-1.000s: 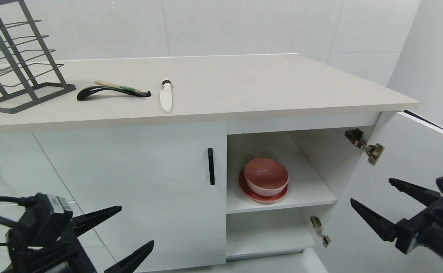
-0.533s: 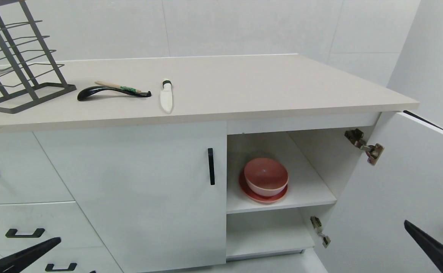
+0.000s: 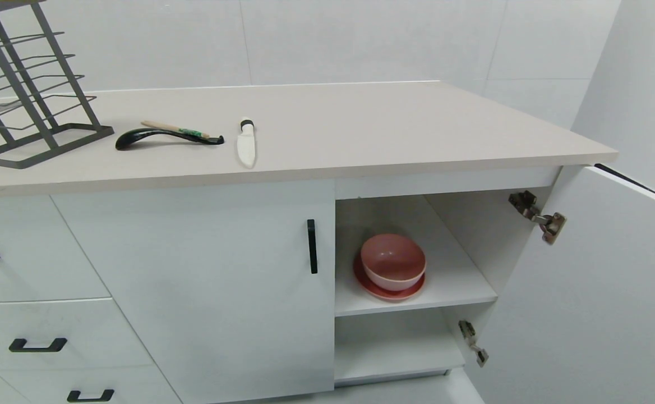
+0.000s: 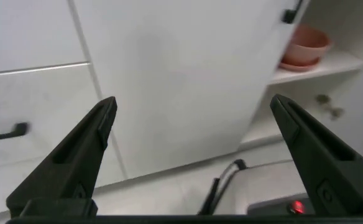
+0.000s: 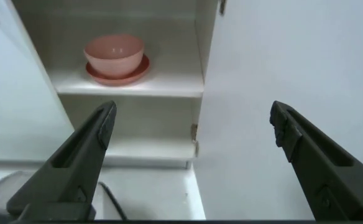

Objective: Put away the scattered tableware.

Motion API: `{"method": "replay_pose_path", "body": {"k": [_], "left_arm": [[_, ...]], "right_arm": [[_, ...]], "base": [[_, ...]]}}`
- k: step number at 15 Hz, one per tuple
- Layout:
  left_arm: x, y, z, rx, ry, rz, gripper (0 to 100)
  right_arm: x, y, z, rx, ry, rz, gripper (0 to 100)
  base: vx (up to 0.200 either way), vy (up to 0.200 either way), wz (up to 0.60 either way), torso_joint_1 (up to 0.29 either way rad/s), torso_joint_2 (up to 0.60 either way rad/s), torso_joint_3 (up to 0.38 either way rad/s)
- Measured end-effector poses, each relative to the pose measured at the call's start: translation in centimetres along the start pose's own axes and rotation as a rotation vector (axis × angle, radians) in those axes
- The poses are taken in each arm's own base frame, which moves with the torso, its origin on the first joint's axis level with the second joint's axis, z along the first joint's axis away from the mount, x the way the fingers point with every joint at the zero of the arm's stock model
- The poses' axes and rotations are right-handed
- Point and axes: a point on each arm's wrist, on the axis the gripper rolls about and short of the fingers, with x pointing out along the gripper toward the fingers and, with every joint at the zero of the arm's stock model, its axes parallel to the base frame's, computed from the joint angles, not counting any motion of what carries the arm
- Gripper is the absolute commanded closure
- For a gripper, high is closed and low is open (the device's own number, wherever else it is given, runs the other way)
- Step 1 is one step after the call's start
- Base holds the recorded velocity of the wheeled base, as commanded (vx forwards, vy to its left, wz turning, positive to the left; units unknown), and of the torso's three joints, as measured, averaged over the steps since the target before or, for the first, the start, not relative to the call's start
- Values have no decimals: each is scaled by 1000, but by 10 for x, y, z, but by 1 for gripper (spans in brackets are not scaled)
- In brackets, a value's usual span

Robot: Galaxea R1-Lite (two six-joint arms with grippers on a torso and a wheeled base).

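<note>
Left hand (image 4: 192,102) hangs released, empty, before the closed white cabinet door (image 4: 169,56). Right hand (image 5: 192,107), likewise spread, faces the pink round bowl (image 5: 114,53) nested on a red plate (image 5: 138,70), stowed on the cupboard shelf (image 5: 169,86). On the beige surface (image 3: 389,123), left, a black curved ladle (image 3: 165,136) and white knife (image 3: 245,147) await stowing.

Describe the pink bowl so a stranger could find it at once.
Under the countertop, the right-hand cabinet door stands open. On the upper shelf inside sits the bowl, deep and pale pink, resting on the flatter, redder plate beneath it.
</note>
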Motion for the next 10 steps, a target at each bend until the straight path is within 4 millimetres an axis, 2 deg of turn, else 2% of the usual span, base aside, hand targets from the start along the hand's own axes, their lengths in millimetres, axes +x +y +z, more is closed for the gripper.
{"method": "replay_pose_path", "body": {"k": [5, 10], "left_arm": [[-7, -2, -4, 22, -89, 129, 0], [-9, -2, -5, 19, -118, 159, 0]], "right_arm": [[-6, 0, -3, 62, -76, -61, 0], [-7, 0, -4, 63, -86, -65, 0]], "base": [[0, 0, 0, 0, 0, 0], [-200, 0, 0, 1, 2, 1]]}}
